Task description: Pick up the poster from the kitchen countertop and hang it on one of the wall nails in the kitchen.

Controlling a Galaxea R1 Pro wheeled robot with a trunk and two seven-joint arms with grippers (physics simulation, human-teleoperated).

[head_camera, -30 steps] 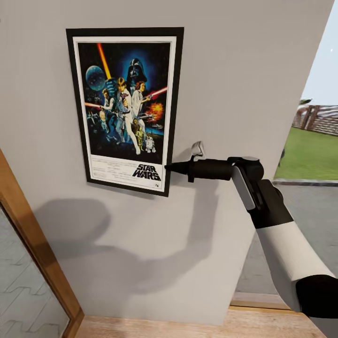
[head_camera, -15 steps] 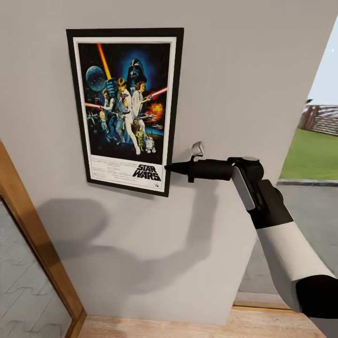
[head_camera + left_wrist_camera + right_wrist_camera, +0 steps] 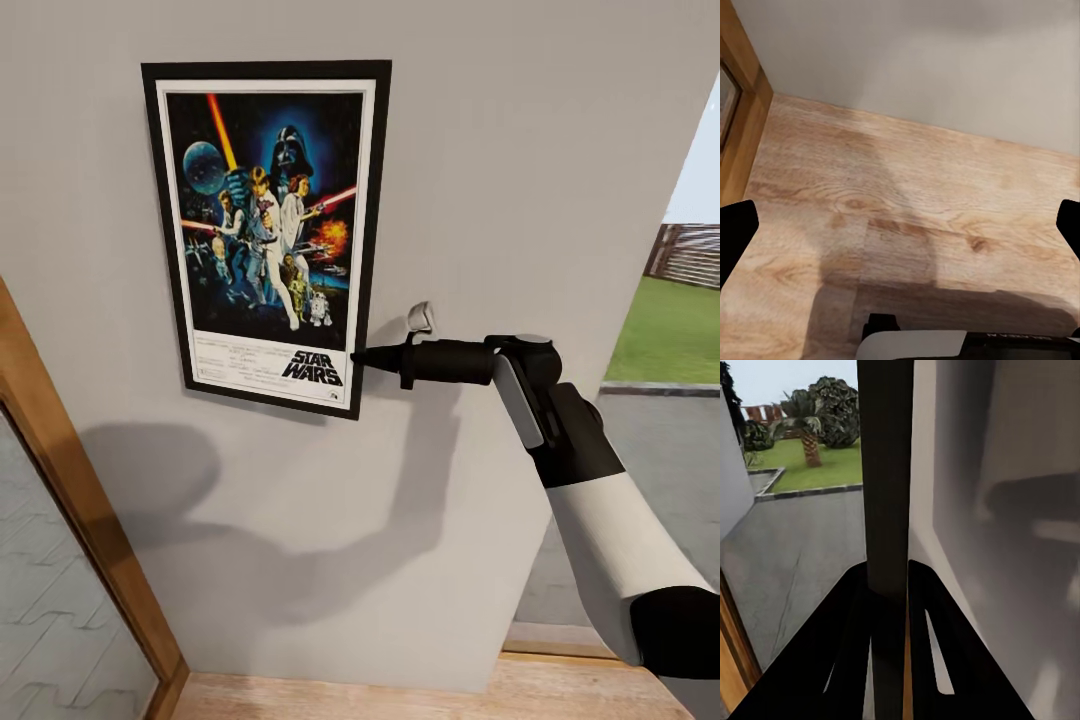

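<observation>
Poster [image 3: 266, 235] held clear of grey wall [image 3: 520, 150], upright w/ slight tilt. Right gripper [image 3: 358, 356] clamped on its frame edge at approx 4 o'clock of the poster; contact hard to make out from head cam. Right wrist cam: poster edge-on [image 3: 886, 472], a dark slab pinched between both fingers [image 3: 847, 652]. Nail behind poster hidden. Left gripper [image 3: 900, 225] spread wide over wood floor [image 3: 907, 210], fingertips cut off at frame sides.

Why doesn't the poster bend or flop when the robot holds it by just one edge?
The poster probably stays stiff because of its black frame; it is held clear of the wall. It looks thin, so likely light. The right gripper pinches only its right edge, so it might swing or slip if let go carelessly.
</observation>
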